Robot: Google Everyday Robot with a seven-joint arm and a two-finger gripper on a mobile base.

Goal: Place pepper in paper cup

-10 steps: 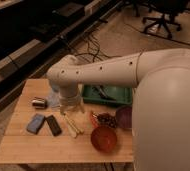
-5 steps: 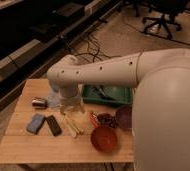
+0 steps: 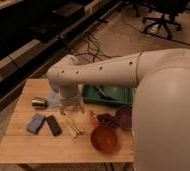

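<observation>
Slim red pepper [image 3: 93, 119] just beside grapes [image 3: 107, 120]

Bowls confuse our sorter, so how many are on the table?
2: orange-red bowl at the front edge; purple bowl just behind it. The arm may hide more. The tool hangs over the table's middle.

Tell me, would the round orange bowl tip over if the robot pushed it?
Probably not: the orange bowl is wide and low, so it would likely slide. It sits near the table edge, so a push that way might drop it. The open tool hangs over the table, farther left.
</observation>
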